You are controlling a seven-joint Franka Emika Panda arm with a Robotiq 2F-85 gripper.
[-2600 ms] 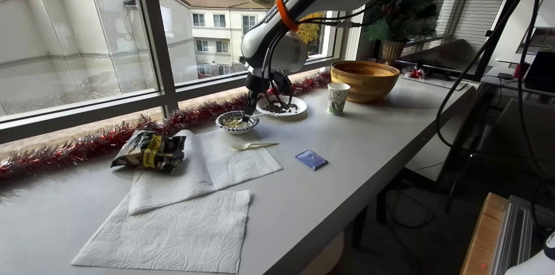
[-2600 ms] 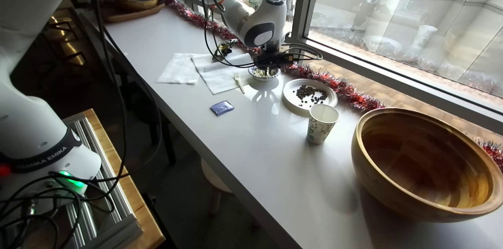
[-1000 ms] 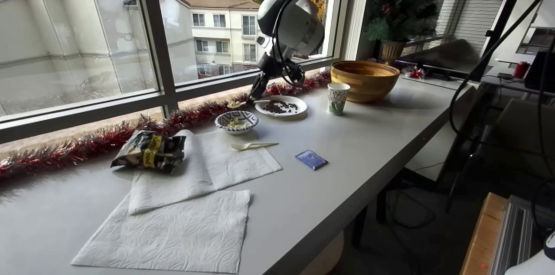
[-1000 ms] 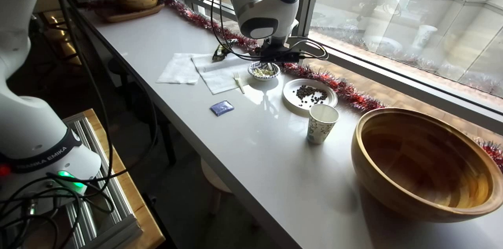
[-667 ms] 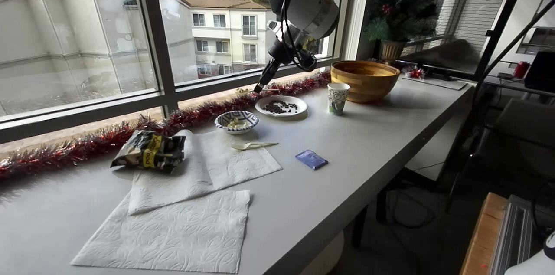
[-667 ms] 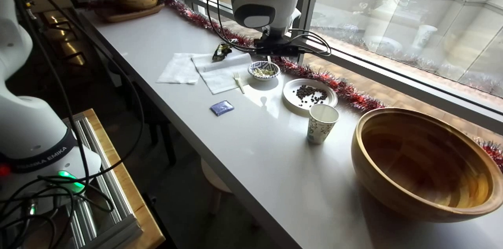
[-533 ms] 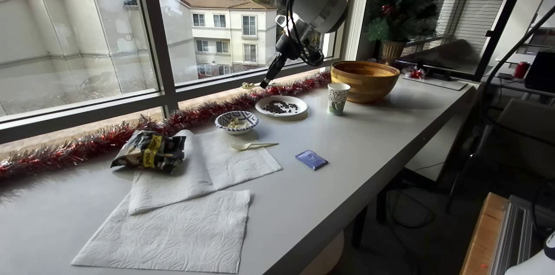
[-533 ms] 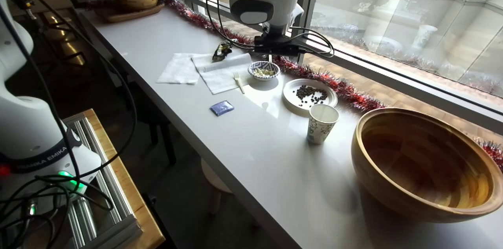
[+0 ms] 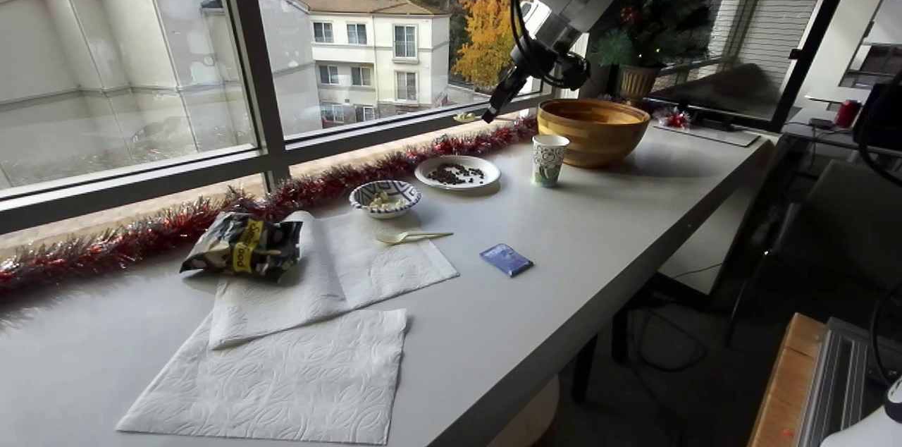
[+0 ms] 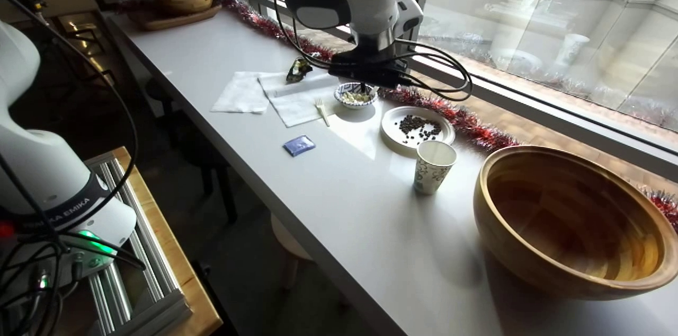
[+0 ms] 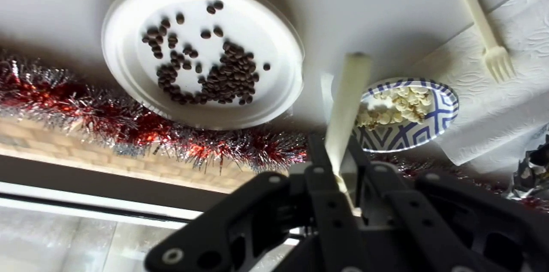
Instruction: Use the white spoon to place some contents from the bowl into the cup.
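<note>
Cup (image 10: 432, 170), plate (image 11: 253, 23), packet (image 9: 507, 259), paper towels (image 9: 296, 373) on table (image 9: 585, 235)

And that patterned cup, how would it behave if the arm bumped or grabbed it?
The patterned cup would probably tip readily, since it stands upright and narrows toward its base. It looks thin-walled, like paper, so it is likely light and could dent under a firm squeeze.

Matt plastic spoon (image 11: 348, 104), paper cup (image 10: 434, 174), glossy wooden bowl (image 9: 595, 140), embossed paper towels (image 9: 282, 376)
</note>
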